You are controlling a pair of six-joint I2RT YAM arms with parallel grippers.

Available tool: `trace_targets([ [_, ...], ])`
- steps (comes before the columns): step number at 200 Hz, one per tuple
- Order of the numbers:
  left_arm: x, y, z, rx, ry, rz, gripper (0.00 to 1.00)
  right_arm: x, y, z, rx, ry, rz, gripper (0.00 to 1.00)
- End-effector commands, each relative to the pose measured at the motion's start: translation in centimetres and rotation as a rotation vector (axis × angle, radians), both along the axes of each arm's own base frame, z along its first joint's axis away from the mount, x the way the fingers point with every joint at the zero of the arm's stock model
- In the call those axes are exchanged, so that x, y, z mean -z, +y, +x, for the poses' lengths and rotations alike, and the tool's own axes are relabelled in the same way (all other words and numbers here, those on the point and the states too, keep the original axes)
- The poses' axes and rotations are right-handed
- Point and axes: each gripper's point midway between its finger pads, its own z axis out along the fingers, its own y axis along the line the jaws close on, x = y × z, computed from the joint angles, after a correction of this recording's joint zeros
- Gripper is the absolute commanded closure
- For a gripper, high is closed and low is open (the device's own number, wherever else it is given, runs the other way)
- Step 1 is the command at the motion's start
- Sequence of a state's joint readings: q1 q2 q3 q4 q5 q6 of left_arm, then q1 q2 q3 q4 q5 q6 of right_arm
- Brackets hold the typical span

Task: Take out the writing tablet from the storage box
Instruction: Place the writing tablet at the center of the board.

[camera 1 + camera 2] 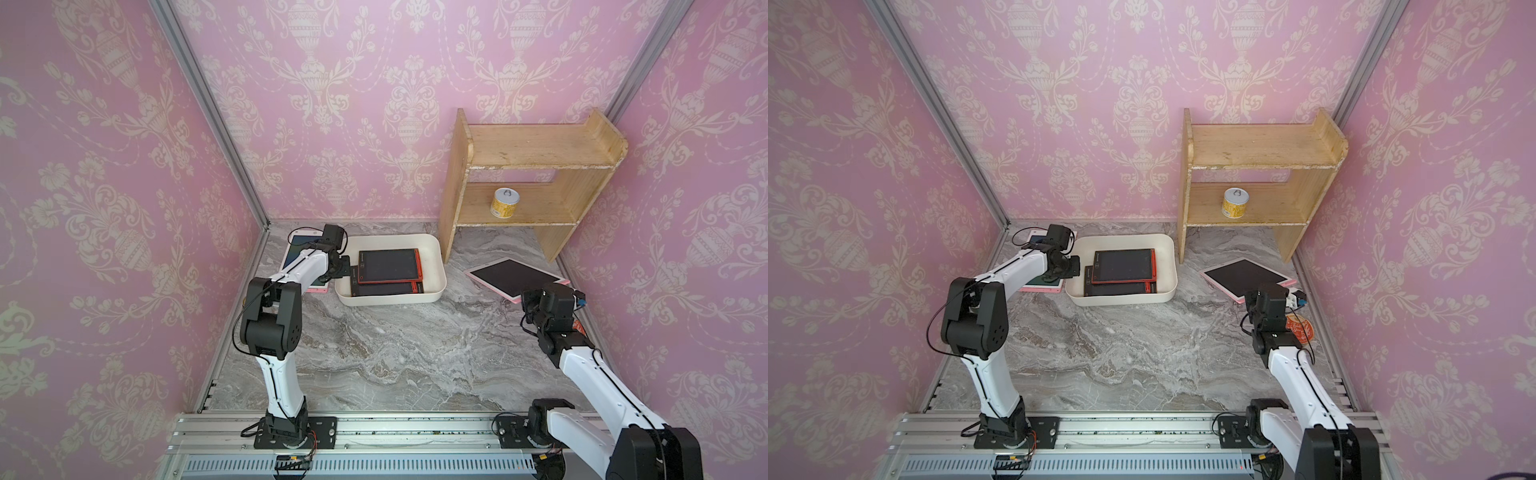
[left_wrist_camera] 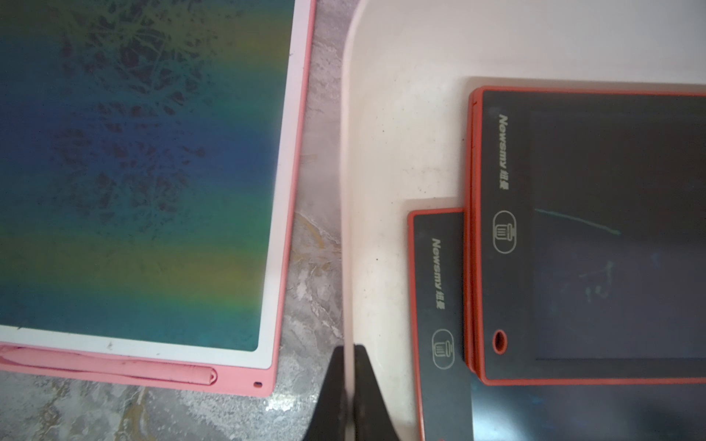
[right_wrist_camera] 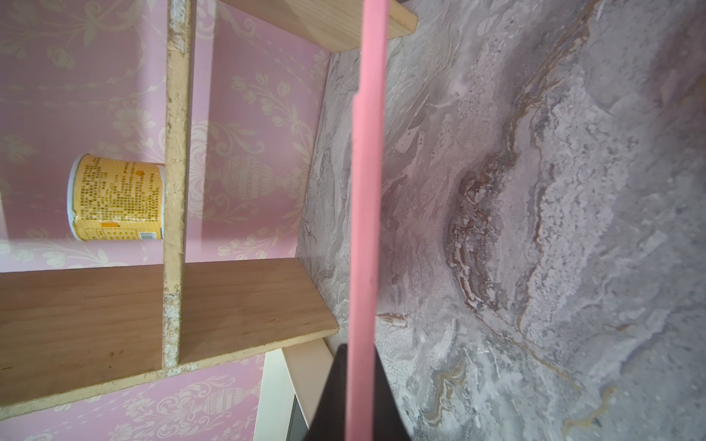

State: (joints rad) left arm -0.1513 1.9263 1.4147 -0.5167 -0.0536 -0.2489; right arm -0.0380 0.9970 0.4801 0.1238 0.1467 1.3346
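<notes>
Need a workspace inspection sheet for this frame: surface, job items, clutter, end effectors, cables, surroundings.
Surface: grey marbled tabletop, intact.
Job's things: storage box holds upper tablet overlapping lower tablet, both red-framed; left pink tablet and right pink tablet are outside it.
Clutter: wooden shelf, yellow can on its lower tier; orange item partly hidden by the right arm.
End effectors: left end effector shut on the storage box wall; right end effector shut on the right pink tablet's edge.
Cables: black cable looping off the left arm, nothing snagged seen.
Surroundings: pink patterned walls, aluminium rail in front.
</notes>
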Motion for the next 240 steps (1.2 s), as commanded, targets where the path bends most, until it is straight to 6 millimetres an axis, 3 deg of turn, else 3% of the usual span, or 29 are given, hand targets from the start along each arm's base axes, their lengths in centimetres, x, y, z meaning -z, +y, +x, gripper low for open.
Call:
trace_targets([
  [1,0.8,0.4,-0.5,-0.011,0.033,0.002,0.98,0.1,-0.5,0.1,0.035,-0.016,0.012,1.0],
  [80,0.8,0.5,-0.6,-0.008,0.033,0.006,1.0,3.0,-0.7,-0.7,0.07,0.098,0.046,0.79],
  [162,0.8,0.5,-0.6,-0.005,0.035,0.008,1.0,5.0,-1.1,-1.1,0.108,0.164,0.051,0.75],
  [240,1.0,0.5,-0.6,-0.005,0.037,0.008,1.0,7.0,-1.4,-1.7,0.145,0.213,0.072,0.78],
])
